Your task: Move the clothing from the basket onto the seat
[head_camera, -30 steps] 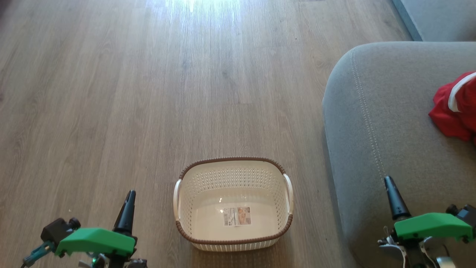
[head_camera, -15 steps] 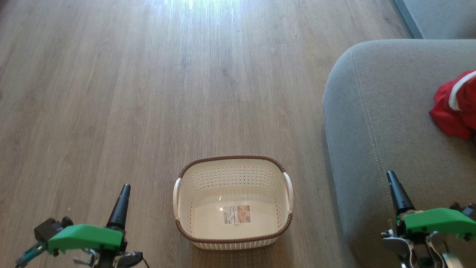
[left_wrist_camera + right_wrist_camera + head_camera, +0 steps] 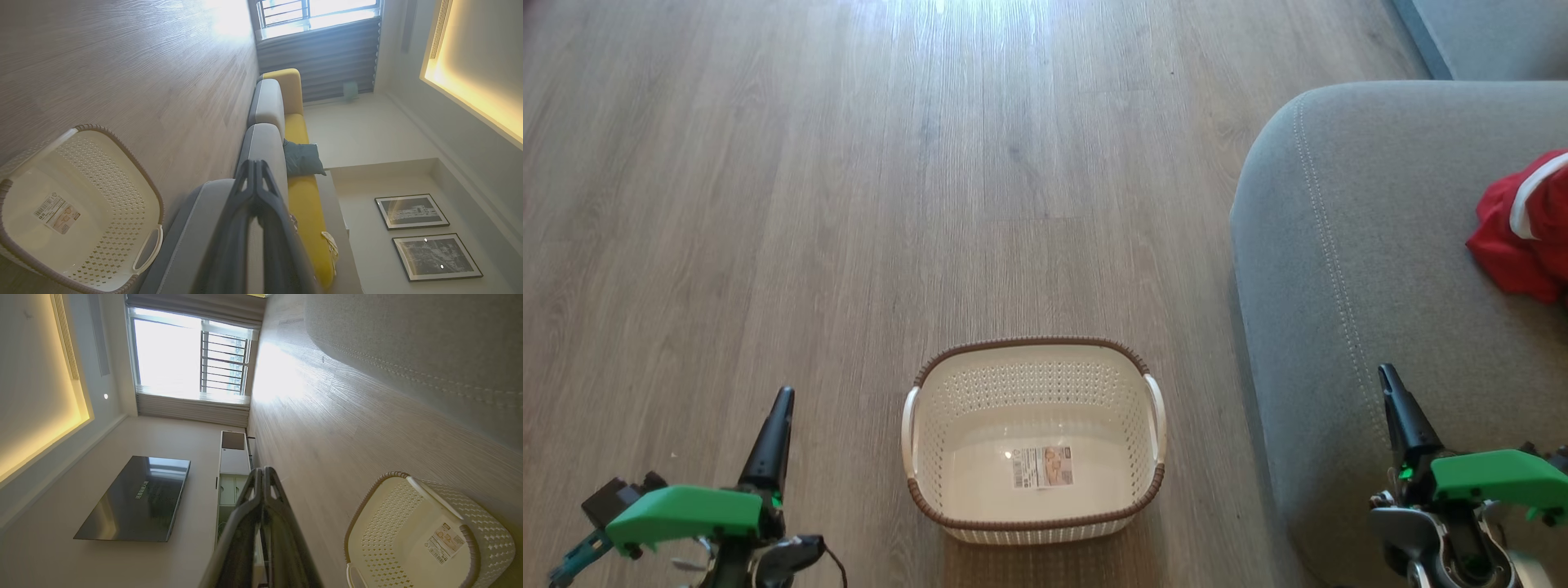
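From the head view I see the basket (image 3: 1033, 341) standing on the wooden floor (image 3: 849, 204) just beside the grey seat (image 3: 1339, 245), its label (image 3: 1043, 467) showing on the bottom. Red clothing (image 3: 1515, 237) with white trim lies on the seat, cut off by the frame edge, so I can count only 1 piece. My left gripper (image 3: 783, 400) hangs over the floor, my right gripper (image 3: 1387, 376) over the seat's front. In the wrist views both pairs of fingers press together, gripping nothing.
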Available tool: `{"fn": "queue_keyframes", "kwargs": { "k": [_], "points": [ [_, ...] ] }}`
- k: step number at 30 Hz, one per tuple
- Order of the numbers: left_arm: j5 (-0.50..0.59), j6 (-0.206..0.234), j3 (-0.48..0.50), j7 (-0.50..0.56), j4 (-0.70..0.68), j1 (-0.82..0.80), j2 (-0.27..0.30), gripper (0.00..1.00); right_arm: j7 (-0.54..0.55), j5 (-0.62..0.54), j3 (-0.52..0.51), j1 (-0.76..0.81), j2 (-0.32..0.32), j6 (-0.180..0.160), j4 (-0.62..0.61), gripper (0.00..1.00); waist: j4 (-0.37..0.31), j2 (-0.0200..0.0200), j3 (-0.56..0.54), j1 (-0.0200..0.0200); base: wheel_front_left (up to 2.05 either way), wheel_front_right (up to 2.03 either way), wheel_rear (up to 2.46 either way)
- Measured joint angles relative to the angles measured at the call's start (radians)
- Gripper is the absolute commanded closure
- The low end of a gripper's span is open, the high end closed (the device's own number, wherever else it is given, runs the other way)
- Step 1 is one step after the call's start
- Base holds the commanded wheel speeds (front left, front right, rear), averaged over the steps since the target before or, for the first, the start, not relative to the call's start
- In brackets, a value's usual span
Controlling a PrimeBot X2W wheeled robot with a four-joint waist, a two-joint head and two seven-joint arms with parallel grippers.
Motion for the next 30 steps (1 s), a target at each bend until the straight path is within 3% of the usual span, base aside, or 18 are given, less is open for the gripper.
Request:
{"fn": "queue_keyframes", "kwargs": {
  "k": [13, 30],
  "points": [
    [-0.147, -0.018, 0.031, 0.041, 0.000, -0.021, -0.002, 1.00, 0.035, 0.133, -0.025, -0.022, 0.002, 0.000, 0.002, 1.00, -0.001, 0.0000, 0.007, 0.0000, 0.00, 0.00, 0.00],
    [-0.154, -0.025, 0.033, 0.042, 0.000, -0.033, -0.003, 1.00, 0.039, 0.140, -0.026, -0.025, 0.002, 0.000, 0.002, 1.00, -0.001, 0.0000, 0.007, 0.0000, 0.00, 0.00, 0.00]
  ]
}}
